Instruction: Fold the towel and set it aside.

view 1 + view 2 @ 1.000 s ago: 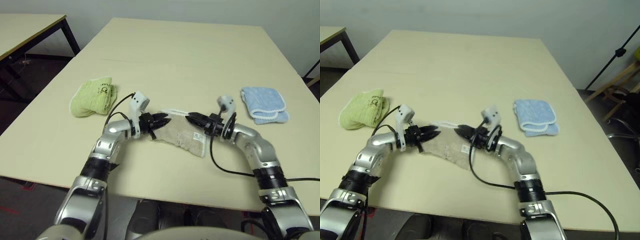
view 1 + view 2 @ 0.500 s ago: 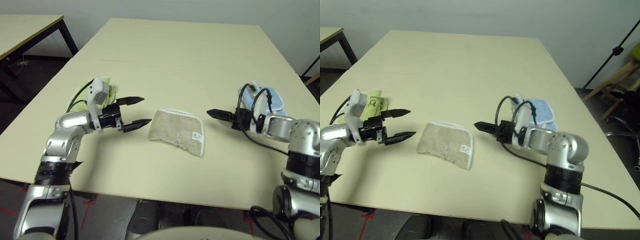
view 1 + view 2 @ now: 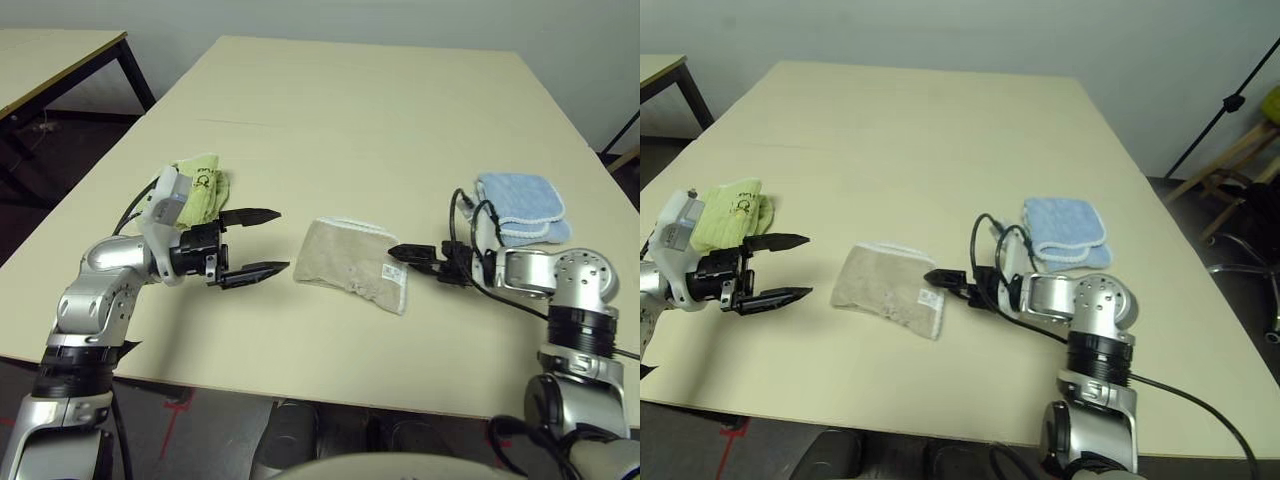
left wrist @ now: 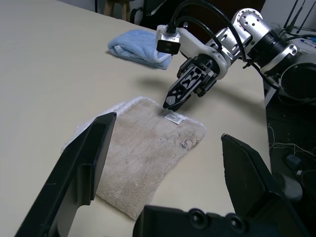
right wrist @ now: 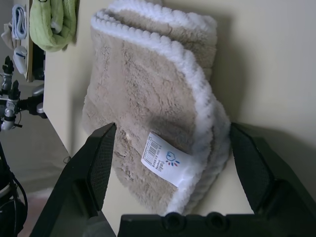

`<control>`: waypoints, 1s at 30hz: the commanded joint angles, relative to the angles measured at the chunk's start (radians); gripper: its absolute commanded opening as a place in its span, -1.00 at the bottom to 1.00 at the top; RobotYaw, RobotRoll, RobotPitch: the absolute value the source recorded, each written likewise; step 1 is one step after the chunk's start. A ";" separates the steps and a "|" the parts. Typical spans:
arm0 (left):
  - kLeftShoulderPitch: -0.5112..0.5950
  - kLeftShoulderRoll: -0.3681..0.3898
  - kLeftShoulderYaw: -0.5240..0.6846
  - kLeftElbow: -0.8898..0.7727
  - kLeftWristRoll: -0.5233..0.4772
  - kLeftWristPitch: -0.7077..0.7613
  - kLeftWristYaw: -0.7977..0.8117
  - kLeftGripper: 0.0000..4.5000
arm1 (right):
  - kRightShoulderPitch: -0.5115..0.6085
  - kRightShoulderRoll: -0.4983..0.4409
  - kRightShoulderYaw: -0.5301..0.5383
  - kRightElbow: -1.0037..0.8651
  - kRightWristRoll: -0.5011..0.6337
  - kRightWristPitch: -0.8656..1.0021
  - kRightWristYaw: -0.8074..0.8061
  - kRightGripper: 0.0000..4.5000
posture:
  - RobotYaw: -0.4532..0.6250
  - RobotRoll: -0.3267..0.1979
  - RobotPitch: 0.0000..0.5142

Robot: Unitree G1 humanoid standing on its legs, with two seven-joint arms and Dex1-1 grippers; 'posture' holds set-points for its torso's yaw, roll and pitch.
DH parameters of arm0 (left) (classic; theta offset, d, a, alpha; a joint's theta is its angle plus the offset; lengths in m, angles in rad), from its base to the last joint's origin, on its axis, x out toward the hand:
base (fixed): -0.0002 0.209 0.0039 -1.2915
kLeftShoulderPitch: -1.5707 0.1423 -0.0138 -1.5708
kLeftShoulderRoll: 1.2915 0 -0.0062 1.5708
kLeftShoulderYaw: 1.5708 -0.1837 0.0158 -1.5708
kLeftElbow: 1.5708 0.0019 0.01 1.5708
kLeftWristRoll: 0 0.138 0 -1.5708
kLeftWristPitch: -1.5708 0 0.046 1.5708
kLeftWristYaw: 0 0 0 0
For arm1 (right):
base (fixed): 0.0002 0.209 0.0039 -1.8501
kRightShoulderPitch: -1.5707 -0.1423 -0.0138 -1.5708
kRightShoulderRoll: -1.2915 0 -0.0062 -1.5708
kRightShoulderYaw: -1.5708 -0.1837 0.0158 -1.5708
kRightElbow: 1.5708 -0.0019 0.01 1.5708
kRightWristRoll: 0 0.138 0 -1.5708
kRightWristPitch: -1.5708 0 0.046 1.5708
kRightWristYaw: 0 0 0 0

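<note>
The beige towel (image 3: pixel 352 265) lies folded into a small wedge near the table's front edge, its white edging and care tag (image 3: pixel 394 271) at its right end. My left gripper (image 3: pixel 268 240) hovers open a short way left of it, fingers pointing at it. From the right, my right gripper (image 3: pixel 397 251) is open, with its fingertips right at the tagged end. In the right wrist view the towel (image 5: pixel 148 94) lies just ahead of the spread fingers (image 5: pixel 101 158). The left wrist view shows the towel (image 4: pixel 148 148) and the right gripper (image 4: pixel 174 100) at its far edge.
A folded lime green towel (image 3: pixel 195 190) lies behind my left gripper. A folded light blue towel (image 3: pixel 520 205) lies behind my right arm. The table's front edge (image 3: pixel 330 395) is close. Another table (image 3: pixel 50 55) stands at far left, a black stand (image 3: pixel 1230 110) at right.
Both grippers opened and pulled away sideways from the folded towel. The right one has since come back to the towel's tagged end; the left stays off to the left.
</note>
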 commanded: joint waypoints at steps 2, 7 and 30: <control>-0.013 -0.008 -0.012 -0.006 -0.001 0.010 0.006 0.98 | -0.031 0.062 -0.024 0.052 -0.050 0.038 -0.048 1.00 | 0.16 0.25 -0.80; -0.024 -0.016 -0.018 -0.006 0.000 0.017 0.010 1.00 | -0.055 0.098 -0.039 0.098 -0.103 0.035 -0.048 0.58 | 0.16 0.25 -0.81; -0.068 -0.046 -0.050 0.040 0.017 0.021 0.002 1.00 | -0.074 0.121 -0.096 -0.032 -0.193 -0.633 0.152 -0.98 | 0.14 0.25 -0.86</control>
